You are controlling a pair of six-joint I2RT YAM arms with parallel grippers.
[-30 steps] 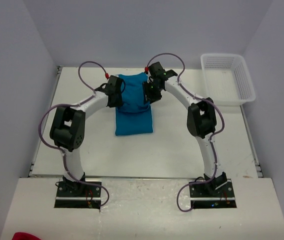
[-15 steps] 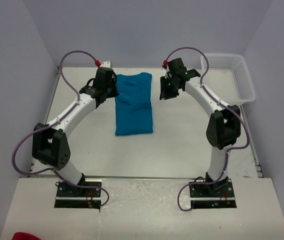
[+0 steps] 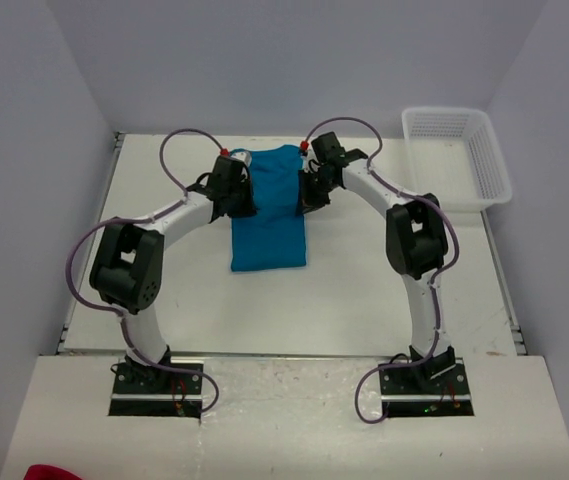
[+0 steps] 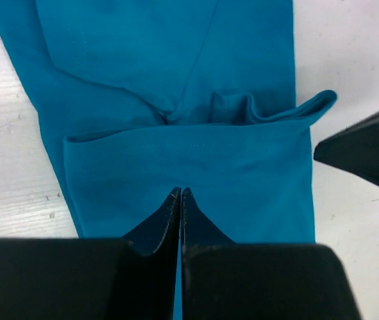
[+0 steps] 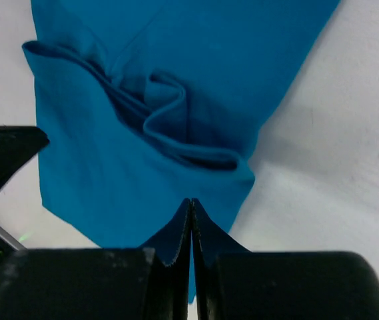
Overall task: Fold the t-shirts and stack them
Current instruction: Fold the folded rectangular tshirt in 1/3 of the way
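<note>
Top external view: left tool and right tool clenched empty above the t-shirt's middle; I hold no corners to draw down-frame.

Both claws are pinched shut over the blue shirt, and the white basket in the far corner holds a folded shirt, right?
Not quite. The white basket holds nothing, as the top external view shows. The rest stands: the left gripper and the right gripper are both shut over the teal t-shirt.
</note>
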